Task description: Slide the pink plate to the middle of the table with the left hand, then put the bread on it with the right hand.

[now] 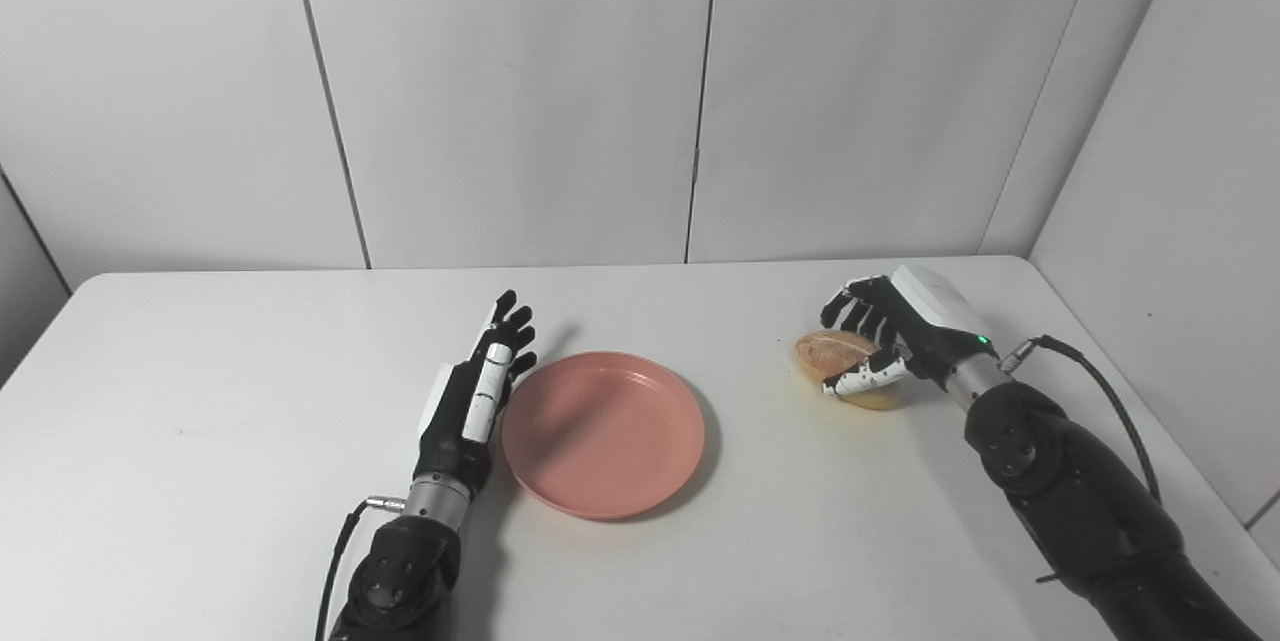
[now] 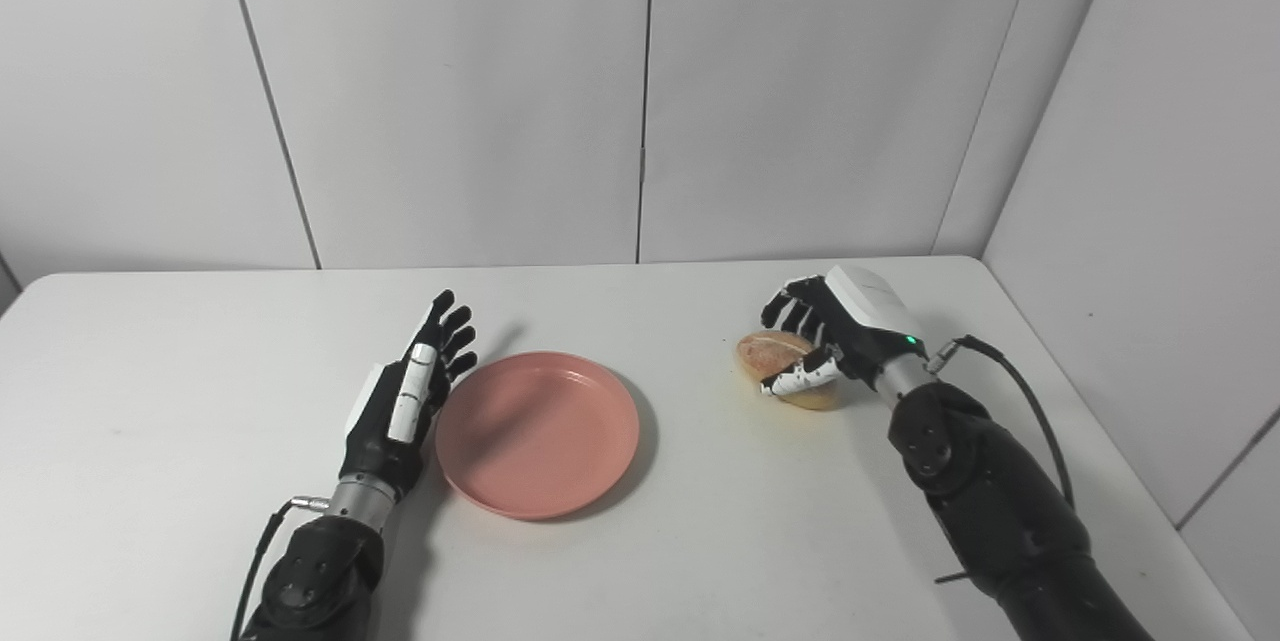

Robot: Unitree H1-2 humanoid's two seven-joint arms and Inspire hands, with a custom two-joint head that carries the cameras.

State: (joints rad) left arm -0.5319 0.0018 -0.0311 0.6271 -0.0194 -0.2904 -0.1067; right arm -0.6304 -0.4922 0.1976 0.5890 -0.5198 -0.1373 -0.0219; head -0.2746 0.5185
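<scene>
- The fingers [image 1: 508, 321] of the left hand [image 1: 480, 391] are straight and a little apart, and they hold nothing.
- The left hand stands on its edge just beside the left rim of the pink plate [image 1: 603, 433]. I cannot tell if it touches the rim.
- The pink plate lies flat on the white tabletop [image 1: 200, 421], close to the middle, and there is nothing on it.
- The fingers of the right hand [image 1: 885, 336] curl over the far side of the bread [image 1: 830, 353], and the thumb lies along its near side.
- The right hand looks closed around the bread.
- The bread is a small oval brown bun. It sits low at the tabletop, to the right of the pink plate and well apart from it.
- I cannot tell if the bread rests on the tabletop or is lifted a tiny bit.
- A little green light shines on the right wrist.
- Both dark arms come in from the bottom edge.
</scene>
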